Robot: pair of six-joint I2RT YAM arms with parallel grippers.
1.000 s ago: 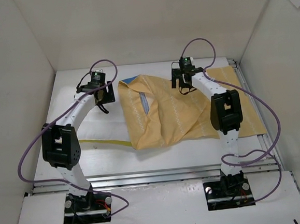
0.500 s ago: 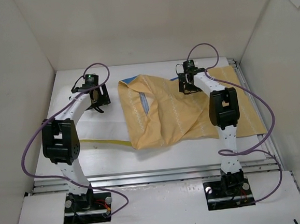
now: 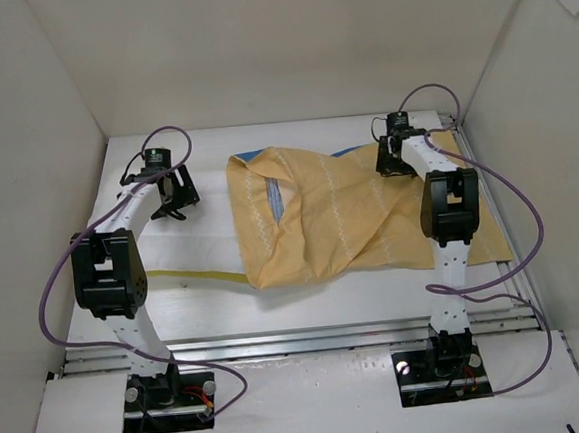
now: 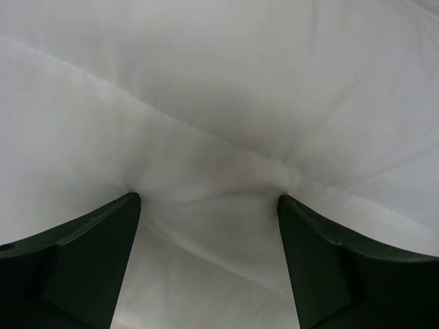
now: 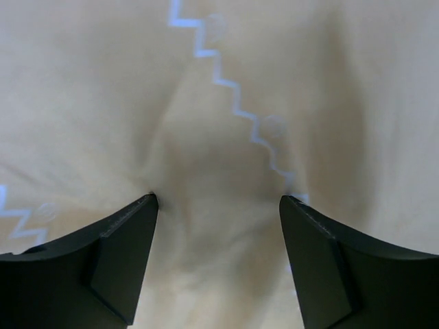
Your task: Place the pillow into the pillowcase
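The pillow (image 4: 219,103) is soft white cloth, matt and smooth, dimpling into gentle folds with a faint stitched seam across it. The pillowcase (image 5: 219,82) is thin yellow-orange fabric, equally matt, creased and printed with pale blue zigzag lines. The fingers of the left pincer (image 4: 208,200) and right pincer (image 5: 217,199) look like dark, matt moulded plastic with smooth faces, and from above the tabletop (image 3: 306,300) is smooth, dull white, edged by a silvery metal rail (image 3: 299,341), while the arms (image 3: 449,209) wear white and black plastic shells and trail rubbery purple cables (image 3: 43,318).
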